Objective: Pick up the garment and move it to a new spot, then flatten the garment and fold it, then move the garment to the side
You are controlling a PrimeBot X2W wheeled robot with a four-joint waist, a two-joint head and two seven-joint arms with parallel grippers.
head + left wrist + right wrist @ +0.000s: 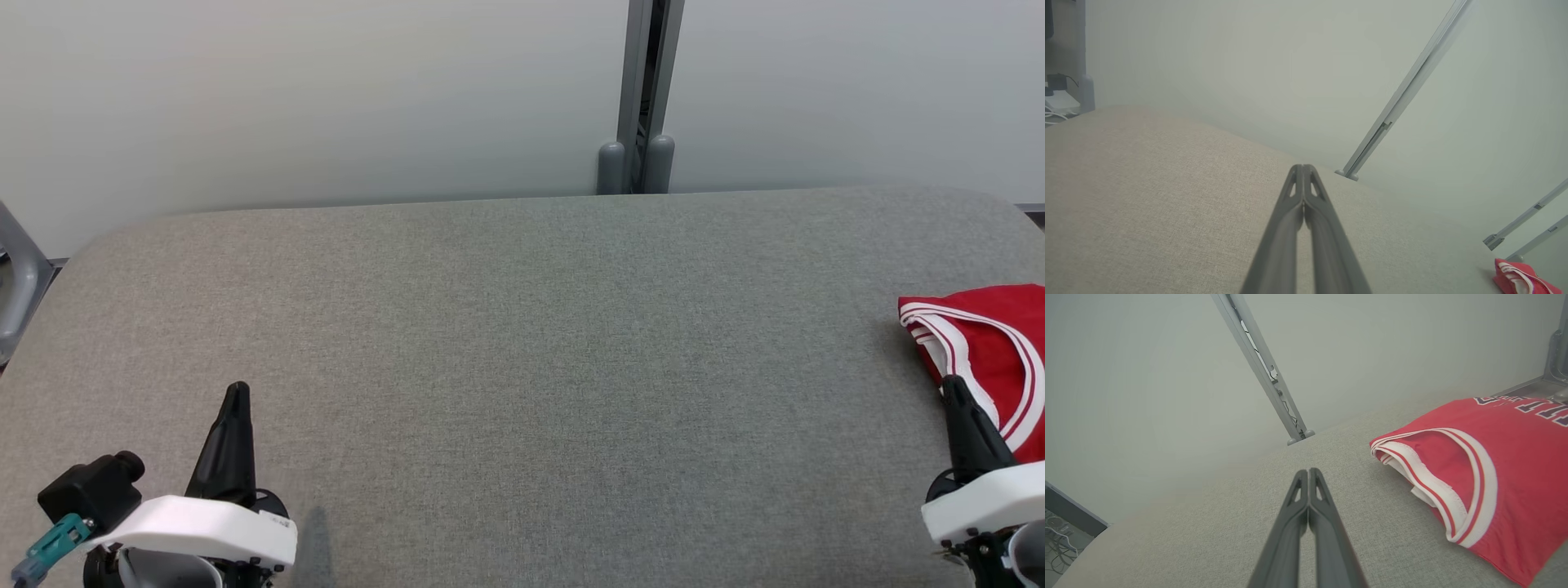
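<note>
Red jersey with white-and-red striped trim, folded into a flat, layered bundle. Lying at 3 o'clock on the grey worktop, trimmed opening turned toward 9 o'clock. Dark, white-edged lettering on top, partly visible.

I'm looking into what seems a lab test booth: pale partition panels on grey metal posts are enclosing a fabric-covered table, with cables trailing on the floor beside it.

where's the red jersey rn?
Head view: the red jersey lies folded at the grey table's right edge, partly behind the shut right gripper, which isn't holding it.
</note>
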